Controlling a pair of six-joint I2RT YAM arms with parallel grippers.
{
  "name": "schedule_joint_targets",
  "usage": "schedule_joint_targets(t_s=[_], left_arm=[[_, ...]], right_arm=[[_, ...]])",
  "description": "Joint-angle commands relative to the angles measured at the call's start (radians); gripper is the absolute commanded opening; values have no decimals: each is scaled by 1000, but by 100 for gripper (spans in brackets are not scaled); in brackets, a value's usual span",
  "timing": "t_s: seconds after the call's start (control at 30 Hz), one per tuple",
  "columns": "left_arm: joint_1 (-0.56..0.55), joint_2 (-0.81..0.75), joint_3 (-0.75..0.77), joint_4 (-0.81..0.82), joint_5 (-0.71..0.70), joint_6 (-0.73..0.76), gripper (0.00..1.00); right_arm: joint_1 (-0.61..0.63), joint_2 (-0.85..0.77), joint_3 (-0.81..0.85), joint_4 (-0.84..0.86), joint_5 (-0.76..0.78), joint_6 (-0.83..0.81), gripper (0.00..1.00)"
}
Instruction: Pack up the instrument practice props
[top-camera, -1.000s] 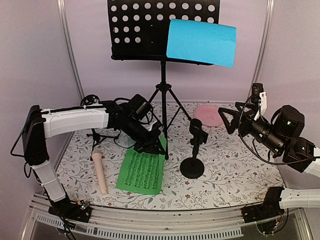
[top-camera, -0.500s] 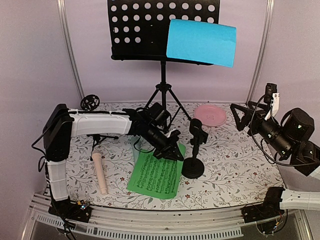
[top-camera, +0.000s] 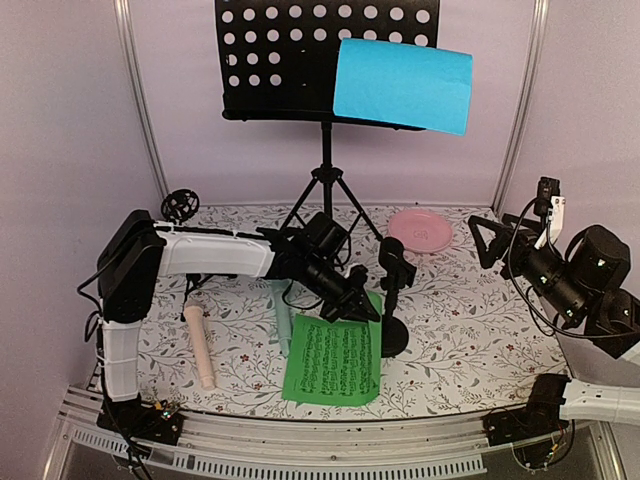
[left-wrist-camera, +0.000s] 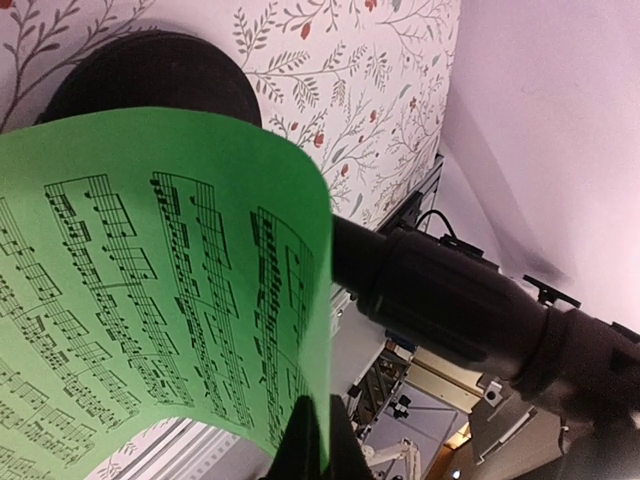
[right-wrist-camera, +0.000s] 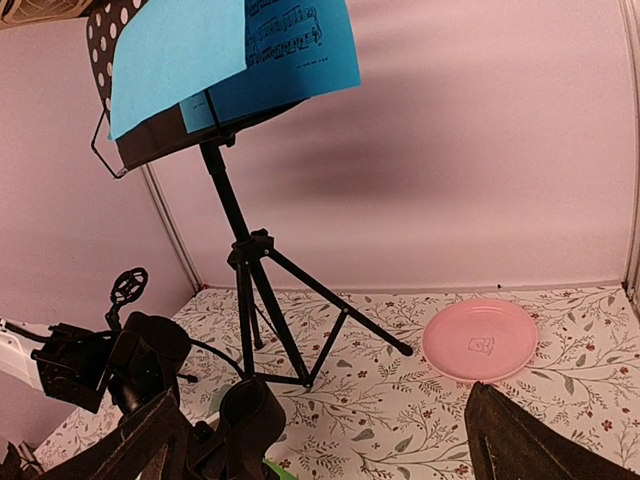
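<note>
My left gripper (top-camera: 360, 308) is shut on the top edge of the green music sheet (top-camera: 333, 360), which hangs curled with its lower part on the table; the left wrist view shows the fingertips (left-wrist-camera: 315, 440) pinching the sheet (left-wrist-camera: 150, 290). A black mic support with a round base (top-camera: 392, 335) stands just right of it. The black perforated music rack (top-camera: 290, 60) on tripod legs (top-camera: 322, 190) holds the blue music sheet (top-camera: 403, 85). The pink toy microphone (top-camera: 200, 345) lies front left, and the mint microphone (top-camera: 283, 325) is partly hidden by my left arm. My right gripper (top-camera: 495, 240) is open and empty, raised at the right.
A round pink plate (top-camera: 420, 230) lies at the back right, also in the right wrist view (right-wrist-camera: 480, 340). A second small black mic support (top-camera: 180, 204) stands at the back left behind my left arm. Pink walls enclose three sides; a metal rail (top-camera: 330, 450) runs along the front.
My left gripper has carried the green sheet to the right, up against the round-based mic support, uncovering the mint microphone. The right arm has drawn back slightly to the right.
</note>
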Motion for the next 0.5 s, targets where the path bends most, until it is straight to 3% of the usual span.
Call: schedule_joint_targets(t_s=[0.0, 0.1, 0.3, 0.47], left_arm=[[-4, 27, 27, -13, -29, -32, 2], [-4, 30, 47, -29, -32, -18, 9], [-4, -3, 46, -28, -34, 19, 55], [-3, -70, 40, -184, -131, 116, 76]], right_arm=[[5, -24, -27, -26, 15, 51, 99], [6, -29, -27, -32, 15, 62, 99], [5, -34, -21, -46, 20, 62, 99], [5, -38, -19, -51, 20, 59, 99]])
